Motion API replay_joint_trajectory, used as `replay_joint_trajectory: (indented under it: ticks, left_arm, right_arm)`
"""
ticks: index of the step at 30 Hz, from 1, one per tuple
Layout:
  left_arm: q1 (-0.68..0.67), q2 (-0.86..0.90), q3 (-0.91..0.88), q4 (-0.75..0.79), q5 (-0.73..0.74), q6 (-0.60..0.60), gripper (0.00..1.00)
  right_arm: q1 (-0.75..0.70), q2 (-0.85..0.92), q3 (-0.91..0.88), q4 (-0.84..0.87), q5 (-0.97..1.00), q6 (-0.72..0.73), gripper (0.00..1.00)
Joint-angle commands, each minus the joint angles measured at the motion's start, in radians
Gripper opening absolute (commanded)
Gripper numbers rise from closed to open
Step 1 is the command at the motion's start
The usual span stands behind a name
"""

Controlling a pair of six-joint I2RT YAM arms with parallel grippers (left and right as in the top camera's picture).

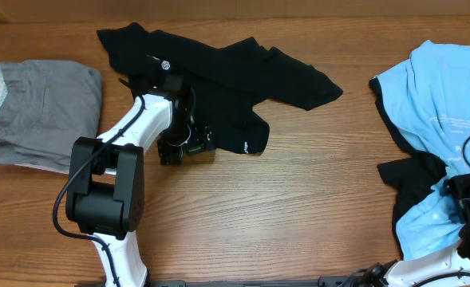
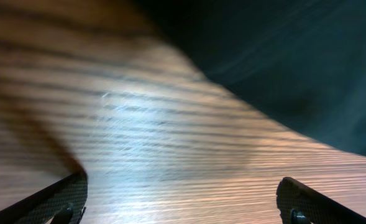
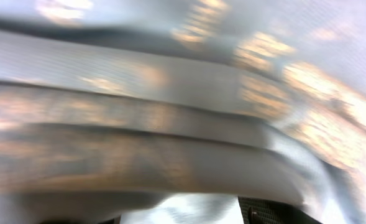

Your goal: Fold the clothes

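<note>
**Overhead.** The small white print on the black tee is too small to read. Well right of the black tee, the light blue tee is cut by the frame edge, as is a folded grey garment well left of it.

**Left wrist.** The black tee is out of focus. The left gripper shows its fingertips only.

**Right wrist.** The view is wholly motion-blurred, so the right gripper is unreadable.
</note>
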Motion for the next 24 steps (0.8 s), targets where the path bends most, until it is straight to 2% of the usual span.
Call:
replay_joint_trajectory:
  ticks: [1,4,9,14,17,18,19,20,22,24]
  left_arm:
    - [0.004,0.024,-0.01,0.052,0.121,0.008,1.0]
    - [0.004,0.024,-0.01,0.098,0.197,0.008,1.0]
    - [0.004,0.024,-0.01,0.198,0.293,-0.02,1.0]
    - [-0.006,0.024,-0.01,0.29,0.275,-0.102,1.0]
    - [-0.032,0.024,-0.01,0.31,0.195,-0.168,1.0]
    - [-0.04,0.024,-0.01,0.309,0.169,-0.183,0.97]
    - [-0.05,0.024,-0.01,0.308,0.153,-0.193,0.86]
    - [-0.063,0.024,-0.01,0.309,0.152,-0.21,0.65]
    - [-0.071,0.024,-0.01,0.305,0.153,-0.229,0.43]
    - [-0.074,0.024,-0.01,0.279,0.156,-0.229,0.14]
  right_arm:
    - [0.033,-0.008,0.089,-0.014,-0.28,-0.146,0.63]
    - [0.09,-0.039,0.147,-0.059,-0.366,-0.241,0.64]
    - [0.218,-0.101,0.189,-0.091,-0.373,-0.283,0.67]
    - [0.352,-0.111,0.187,-0.083,-0.369,-0.285,0.68]
    - [0.425,-0.111,0.186,-0.074,-0.332,-0.285,0.69]
    - [0.44,-0.111,0.186,-0.072,-0.318,-0.285,0.69]
    - [0.455,-0.111,0.186,-0.072,-0.303,-0.285,0.7]
    - [0.473,-0.111,0.186,-0.073,-0.288,-0.285,0.7]
    - [0.484,-0.111,0.186,-0.073,-0.283,-0.285,0.7]
    - [0.487,-0.111,0.186,-0.073,-0.283,-0.285,0.7]
